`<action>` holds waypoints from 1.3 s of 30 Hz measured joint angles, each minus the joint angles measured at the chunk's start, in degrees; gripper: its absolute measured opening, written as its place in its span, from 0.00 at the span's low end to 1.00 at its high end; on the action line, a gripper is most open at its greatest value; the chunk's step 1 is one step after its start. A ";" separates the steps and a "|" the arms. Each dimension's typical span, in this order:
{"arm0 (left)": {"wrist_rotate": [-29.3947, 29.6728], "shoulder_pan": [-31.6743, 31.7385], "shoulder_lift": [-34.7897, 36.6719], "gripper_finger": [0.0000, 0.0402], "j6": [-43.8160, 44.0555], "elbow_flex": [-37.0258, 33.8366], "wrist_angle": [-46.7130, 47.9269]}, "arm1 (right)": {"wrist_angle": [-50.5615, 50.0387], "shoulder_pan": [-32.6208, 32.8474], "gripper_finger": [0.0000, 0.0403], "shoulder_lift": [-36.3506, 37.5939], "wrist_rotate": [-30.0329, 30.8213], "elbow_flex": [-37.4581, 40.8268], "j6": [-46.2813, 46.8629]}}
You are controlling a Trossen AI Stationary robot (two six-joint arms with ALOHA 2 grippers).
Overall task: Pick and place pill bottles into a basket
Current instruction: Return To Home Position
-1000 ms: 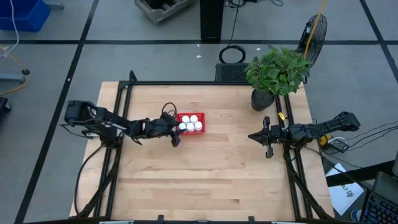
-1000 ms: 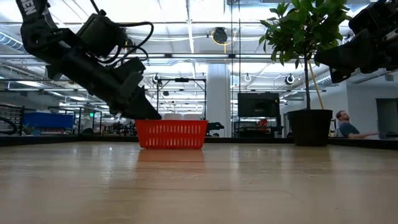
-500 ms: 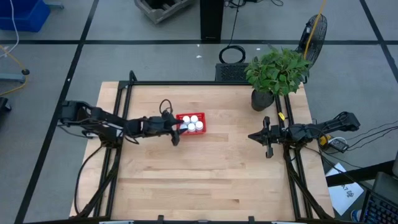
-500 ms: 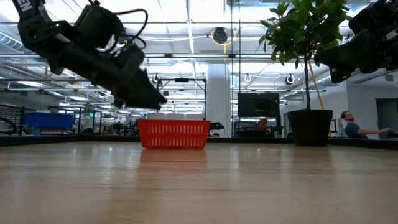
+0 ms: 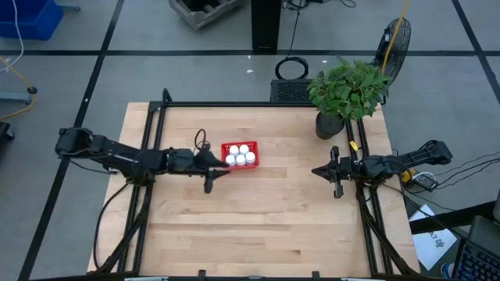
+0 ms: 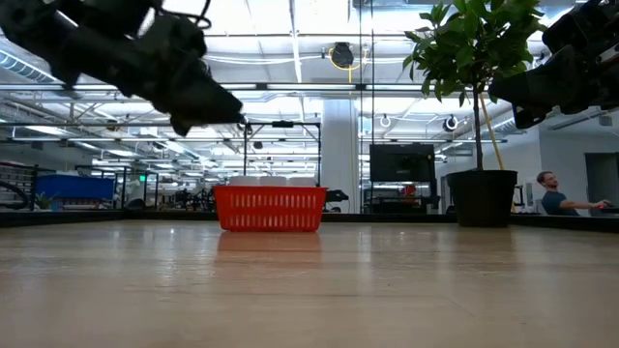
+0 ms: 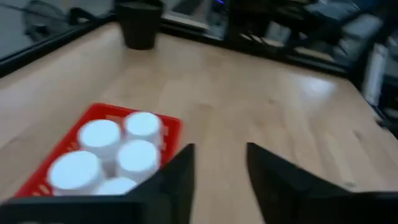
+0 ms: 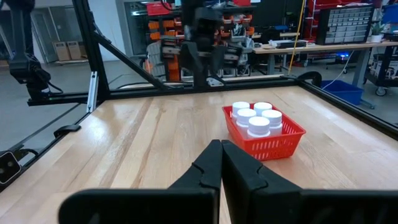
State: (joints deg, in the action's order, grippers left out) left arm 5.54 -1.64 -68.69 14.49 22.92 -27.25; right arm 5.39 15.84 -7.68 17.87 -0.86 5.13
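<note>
The red mesh basket [image 5: 225, 147] stands on the wooden table left of centre. Several white pill bottles [image 5: 241, 154] stand upright inside it, caps up; they also show in the left wrist view [image 7: 118, 152] and the right wrist view [image 8: 255, 118]. My left gripper [image 5: 222, 167] is open and empty, just left of and a little nearer than the basket, raised above the table [image 6: 218, 101]. Its fingers [image 7: 180, 171] stand apart beside the basket [image 7: 62, 146]. My right gripper [image 5: 331, 172] is shut and empty at the table's right side.
A dark pot [image 5: 329, 125] with a green plant stands at the table's far right corner, also in the low view [image 6: 481, 198]. A black frame [image 5: 234, 104] runs along the table's edges. Bare wood [image 5: 266, 226] lies near the table's near edge. A person [image 6: 551, 188] sits in the room behind.
My left gripper has drawn back from the basket toward the table's left edge and has risen above it. The basket and its bottles stay on the table.
</note>
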 joint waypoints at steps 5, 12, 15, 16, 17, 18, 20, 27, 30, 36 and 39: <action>3.61 -5.59 5.63 0.07 -1.21 -0.02 8.92 | 0.00 0.00 0.00 0.00 0.00 -0.01 0.00; 5.77 -11.86 13.92 0.05 -3.00 -2.16 12.40 | 0.00 0.00 0.00 0.01 0.00 -0.01 0.00; 7.76 -13.15 18.66 0.03 -3.96 -4.65 12.23 | 0.00 0.02 0.00 0.00 0.00 -0.01 0.00; 8.12 -13.46 20.56 0.02 -4.40 -5.98 12.22 | 0.00 0.02 0.00 0.00 0.00 -0.01 0.00; 8.46 -13.73 22.41 0.01 -4.53 -7.51 11.83 | 0.00 0.01 0.00 0.01 0.00 0.01 0.00; 8.71 -13.96 24.09 0.01 -4.59 -9.23 10.18 | 0.00 0.01 0.00 0.00 0.00 0.00 0.00; 8.78 -14.23 27.71 0.03 -5.16 -12.68 6.79 | 0.11 0.01 0.00 0.00 0.00 -0.01 -0.92; 6.47 -14.24 39.02 0.06 -7.63 -17.91 7.10 | 0.22 0.00 0.00 0.00 0.00 -0.01 -5.27; 6.76 -14.24 43.88 0.04 -8.42 -19.34 10.14 | 0.31 0.02 0.00 0.00 0.00 0.00 -4.11; 5.90 -14.19 52.67 0.02 -8.18 -20.48 15.44 | 3.69 0.02 0.00 0.24 -0.49 -2.42 1.64; 4.78 -14.24 56.89 0.06 -8.95 -20.48 18.43 | 1.37 0.00 0.00 0.69 -3.12 -3.22 1.72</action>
State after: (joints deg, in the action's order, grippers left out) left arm 10.32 -15.88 -11.80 5.53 2.44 -8.82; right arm 6.76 15.84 -6.99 14.75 -4.07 6.85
